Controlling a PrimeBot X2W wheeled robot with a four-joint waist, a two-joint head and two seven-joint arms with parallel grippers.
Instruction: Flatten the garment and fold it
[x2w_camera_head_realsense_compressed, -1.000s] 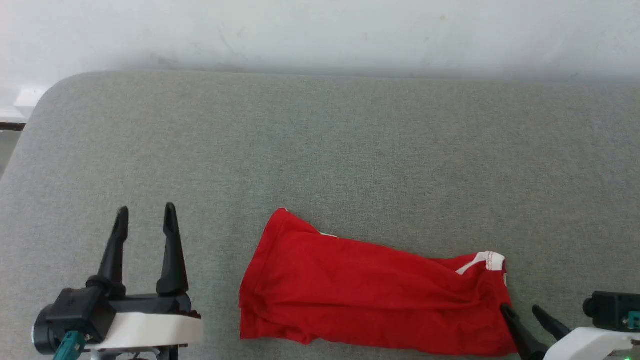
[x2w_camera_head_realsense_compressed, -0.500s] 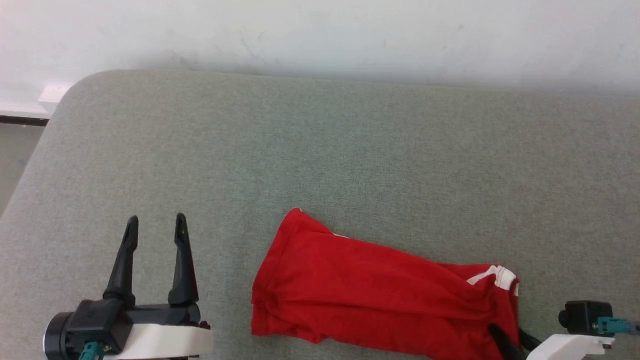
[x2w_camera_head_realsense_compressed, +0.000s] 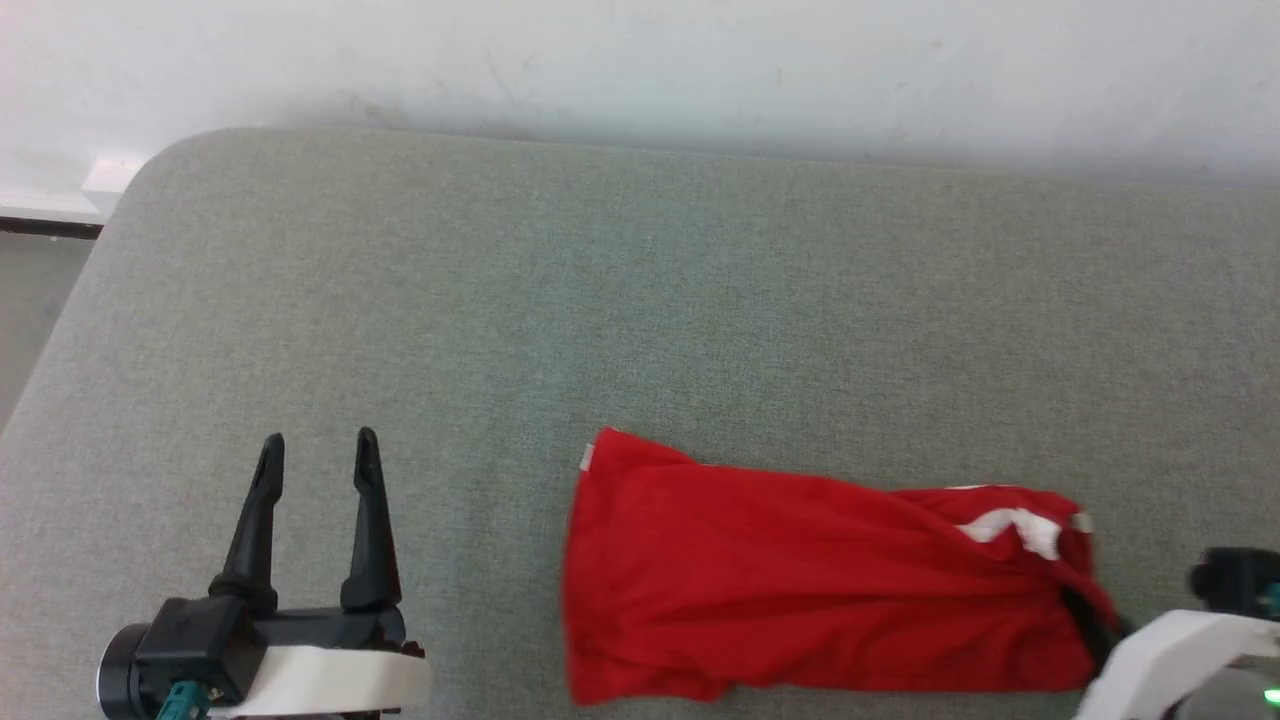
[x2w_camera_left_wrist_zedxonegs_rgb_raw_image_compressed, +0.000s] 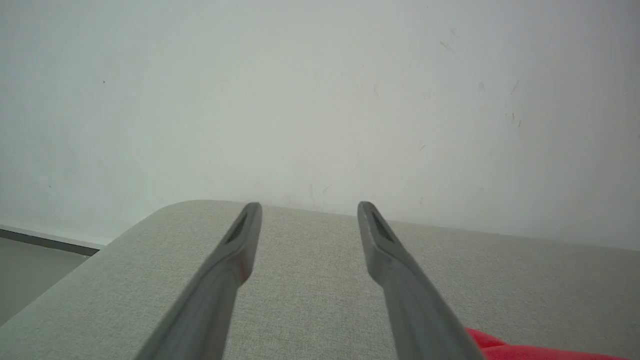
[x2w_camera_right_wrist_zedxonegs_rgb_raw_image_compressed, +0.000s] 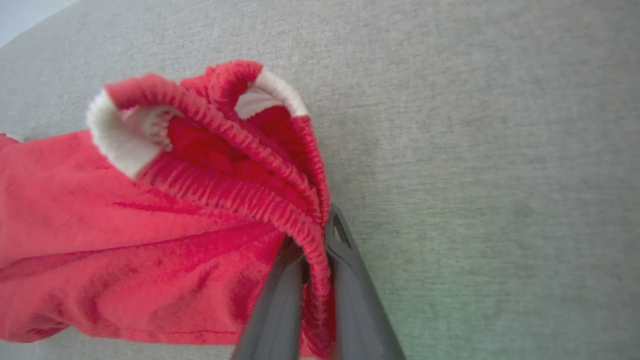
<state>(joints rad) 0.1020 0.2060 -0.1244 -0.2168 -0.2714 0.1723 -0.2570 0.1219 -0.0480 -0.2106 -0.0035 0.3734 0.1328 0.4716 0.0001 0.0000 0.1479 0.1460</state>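
Currently flattening step: right gripper jaws pinched on garment edge; left gripper jaws wide, empty. Next, probably right lets go of the edge.

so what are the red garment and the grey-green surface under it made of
Bright red garment with white trim: thin, soft matte cloth, perhaps cotton or a light synthetic; it creases and lies limp, and its gathered edge looks ribbed like elastic. Grey-green padded surface: matte woven upholstery fabric, judging by its fine visible weave and rounded corner.
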